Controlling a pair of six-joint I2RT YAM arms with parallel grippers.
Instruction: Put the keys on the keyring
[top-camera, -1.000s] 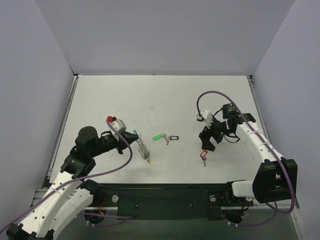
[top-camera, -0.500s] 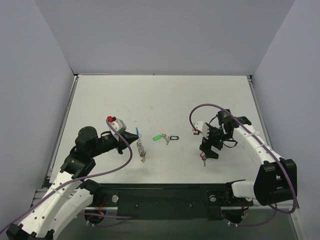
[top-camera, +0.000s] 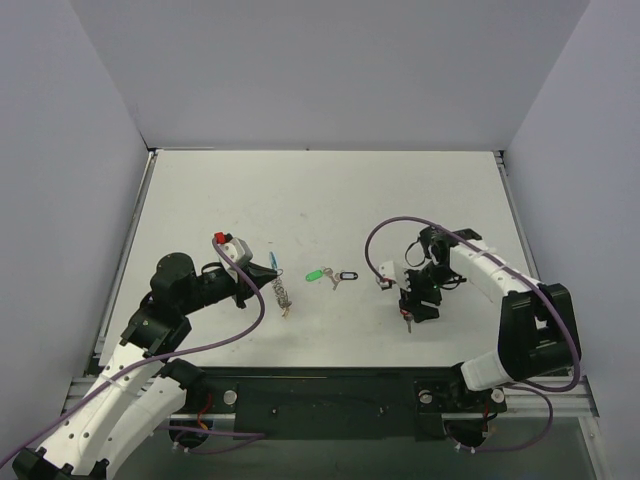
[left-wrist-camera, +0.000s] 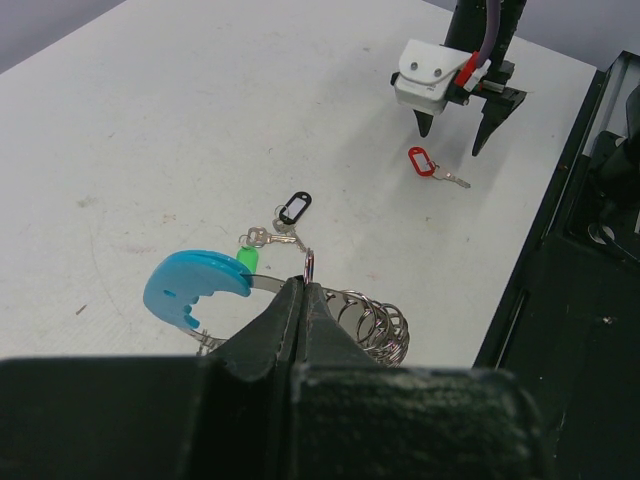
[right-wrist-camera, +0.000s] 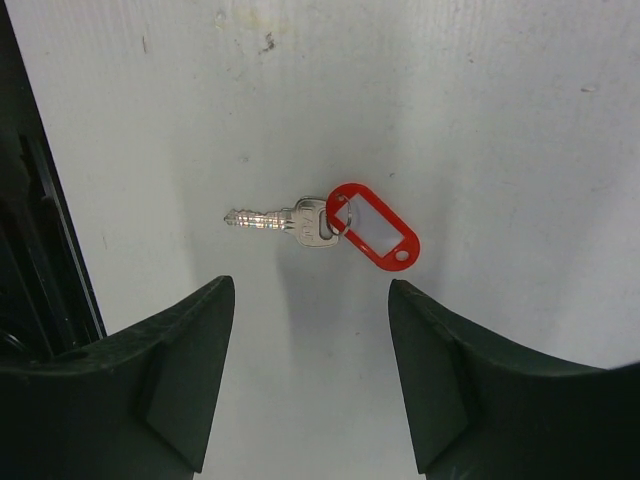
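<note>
- We see a matt white table (top-camera: 320, 200) enclosed on three sides by plain pale-grey walls (top-camera: 320, 70); a black rail (top-camera: 320, 392) runs along its near edge.
- The red-tagged key (right-wrist-camera: 330, 225) lies flat on the table, right of centre; in the right wrist view its long axis runs across the frame, blade to the left and tag to the right.
- The green-tagged key (top-camera: 316, 273) and the black-tagged key (top-camera: 346, 275) lie together at mid-table, their metal ends meeting between the two tags; both are well apart from the red-tagged key.
- The keyring (left-wrist-camera: 375, 325) is at the left gripper (left-wrist-camera: 303, 300), whose jaws are pressed together on its wire just beside the light-blue tag (left-wrist-camera: 190, 285); the chain coils trail toward the near edge.
- The left arm is held up, its forearm nearly level and pointing toward the table's centre.
- The right arm folds inward with its wrist turned down; the right gripper (right-wrist-camera: 310, 295) hangs directly over the red-tagged key, fingers spread wide and not touching it.
</note>
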